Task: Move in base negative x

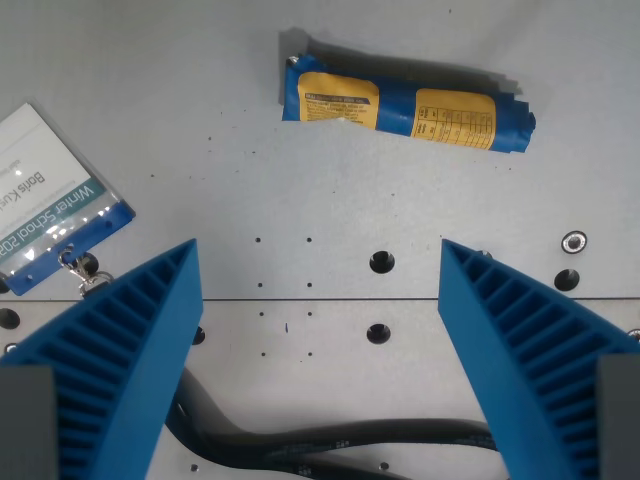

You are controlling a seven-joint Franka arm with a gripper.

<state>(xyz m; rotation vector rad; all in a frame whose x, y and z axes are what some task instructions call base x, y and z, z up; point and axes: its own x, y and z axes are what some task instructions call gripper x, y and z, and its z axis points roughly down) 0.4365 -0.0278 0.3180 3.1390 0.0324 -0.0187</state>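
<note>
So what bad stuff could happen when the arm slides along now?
1. The black cable lies on the table right under the open blue fingers; if the arm travels low, it might snag.
2. The name badge sits near the finger on the wrist view's left and could get nudged.
3. The rolled blue and yellow packet lies loose, so a low pass could push it.

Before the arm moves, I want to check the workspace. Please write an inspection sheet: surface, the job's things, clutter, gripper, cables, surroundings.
Surface: grey metal table with holes and a seam across it.
Job's things: nothing seen; the task is only a move.
Clutter: blue and yellow rolled packet lying at the top; name badge at the wrist view's left, with a metal clip.
Gripper: gripper open, nothing between the blue ribbed fingers.
Cables: black cable lying across the table below the gripper.
Surroundings: nothing seen beyond the table.
</note>
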